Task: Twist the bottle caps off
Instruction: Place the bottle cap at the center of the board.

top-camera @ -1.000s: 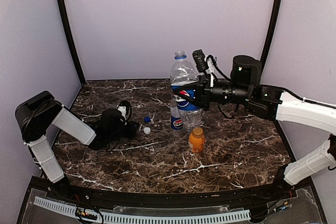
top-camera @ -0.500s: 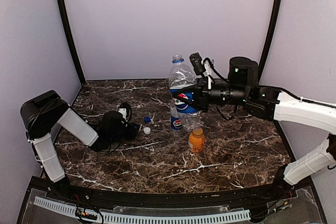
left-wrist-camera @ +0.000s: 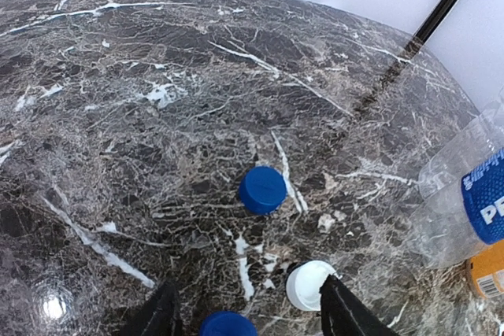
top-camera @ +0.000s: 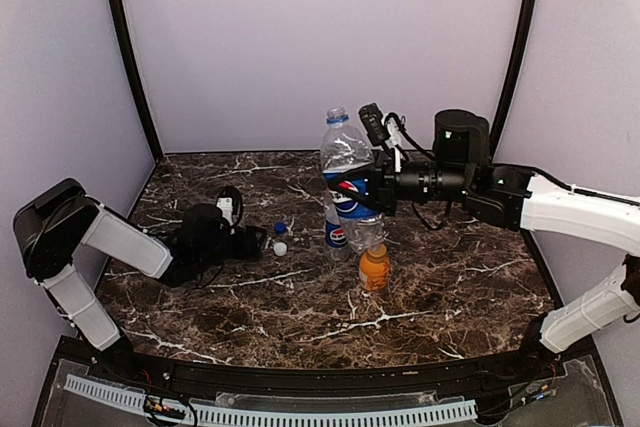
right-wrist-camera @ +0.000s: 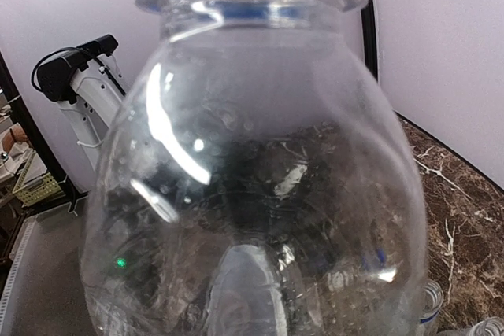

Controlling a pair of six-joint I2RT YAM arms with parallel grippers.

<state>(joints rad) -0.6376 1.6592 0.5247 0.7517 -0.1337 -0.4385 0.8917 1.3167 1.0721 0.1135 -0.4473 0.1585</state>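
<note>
My left gripper (left-wrist-camera: 248,289) is open and low over the marble table (left-wrist-camera: 157,100). A blue cap (left-wrist-camera: 227,324) lies loose between its fingers. A second blue cap (left-wrist-camera: 263,190) lies just ahead, and a white cap (left-wrist-camera: 309,285) sits by the right finger (left-wrist-camera: 346,316). From above, the left gripper (top-camera: 250,243) points at the blue cap (top-camera: 281,228) and the white cap (top-camera: 280,248). My right gripper (top-camera: 375,187) is shut on the tall clear bottle (top-camera: 348,162) at its blue label. That bottle (right-wrist-camera: 260,155) fills the right wrist view, a blue band at its neck.
Below the held bottle stand a smaller blue-labelled bottle (top-camera: 337,233), a clear unlabelled bottle (top-camera: 368,229) and a short orange bottle (top-camera: 374,267). Grey walls close the table at the back and sides. Both arm bases sit at the near edge.
My left gripper has opened and the blue cap now lies free between its fingers; the left arm's elbow has swung down and left. The right arm has carried the tall bottle slightly down.
</note>
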